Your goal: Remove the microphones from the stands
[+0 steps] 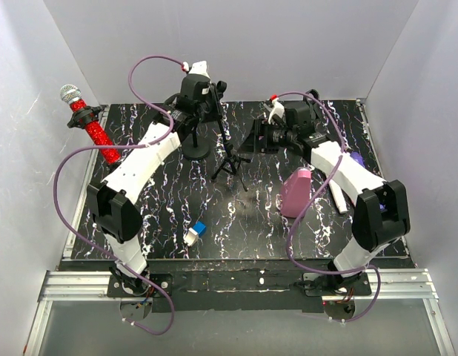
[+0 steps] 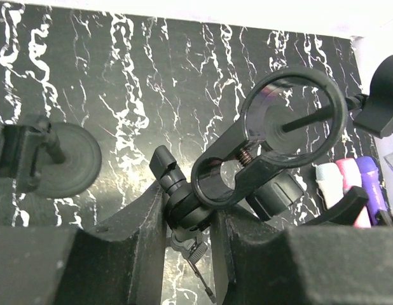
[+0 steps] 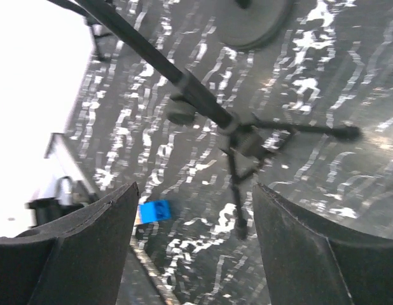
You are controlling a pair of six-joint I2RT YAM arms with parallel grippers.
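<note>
The microphone [image 1: 92,127], red glitter with a silver mesh head, leans tilted at the table's far left edge. A black clip [image 1: 90,113] wraps its neck; what carries the clip is hidden. The tripod stand [image 1: 229,165] rises mid-table. My left gripper [image 2: 187,216] is shut on the black joint [image 2: 190,203] under that stand's ring clamp [image 2: 292,117], which holds nothing. In the top view the left gripper [image 1: 203,111] sits well right of the microphone. My right gripper [image 3: 193,254] is open and holds nothing, with the tripod's legs [image 3: 241,136] beyond it.
A round-base stand [image 1: 196,150] is just left of the tripod. A pink bottle [image 1: 296,191] stands by the right arm, a blue-and-white block [image 1: 196,232] lies near the front, and coloured markers [image 2: 349,184] lie at the right. White walls enclose the table.
</note>
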